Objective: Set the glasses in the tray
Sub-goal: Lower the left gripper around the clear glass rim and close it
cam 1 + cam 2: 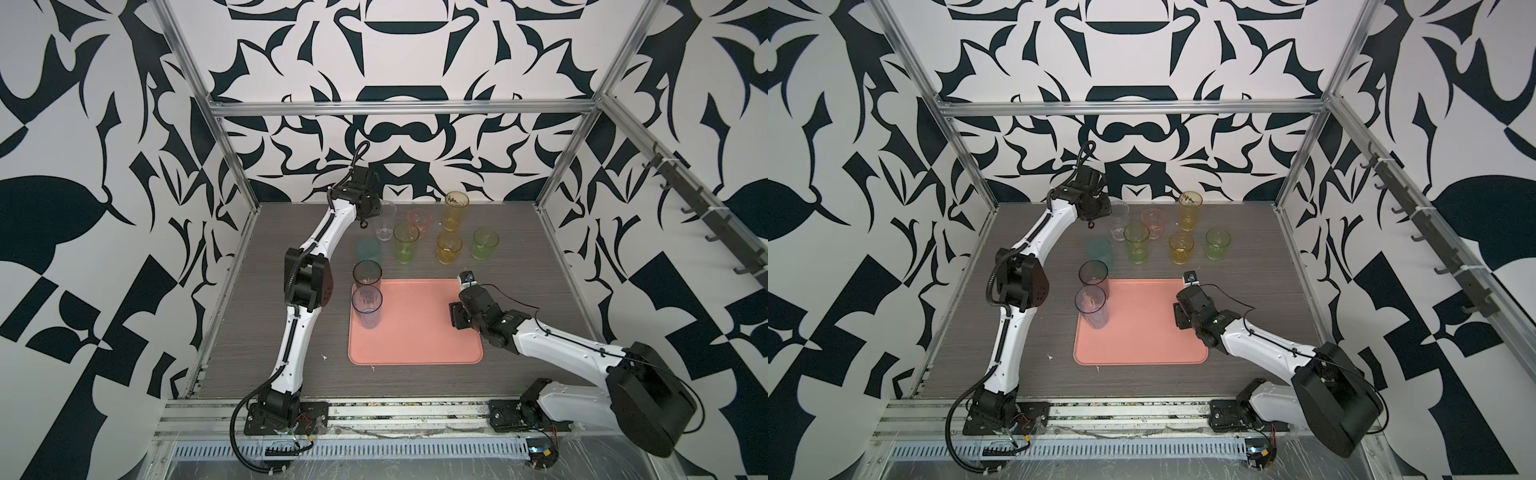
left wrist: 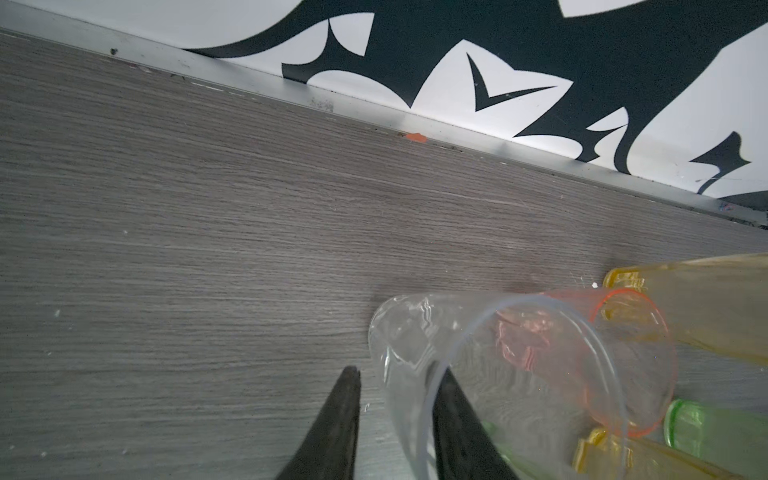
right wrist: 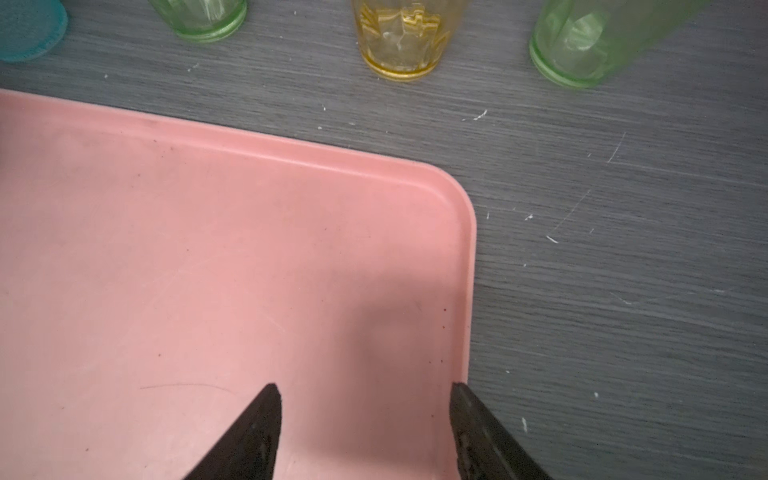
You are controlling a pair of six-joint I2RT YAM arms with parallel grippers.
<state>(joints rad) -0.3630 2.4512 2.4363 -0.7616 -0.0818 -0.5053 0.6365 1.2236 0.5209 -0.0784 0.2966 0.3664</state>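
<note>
- Evidently the left gripper [image 2: 399, 374] straddles the clear tumbler [image 2: 478, 345] at its wall. One finger is inside and the outer finger [image 2: 340, 415] stands just apart, so the gap is narrow and nothing is clamped yet. A rim pinch probably suits such crowded neighbours.
- The right gripper [image 3: 363, 386] hangs wide and empty over the tray [image 1: 415, 332], at its right side, likely to leave room.
- A grey tumbler [image 1: 367, 272] and a bluish tumbler [image 1: 367, 309] stand at the tray's left edge. The other seven tumblers stand above the tray in both top views.

Grey wood-grain tabletop [image 1: 519, 266]: salmon tray [image 1: 415, 332] near front; clear, pink, teal, green, yellow tumblers [image 1: 406, 245] upright behind.
</note>
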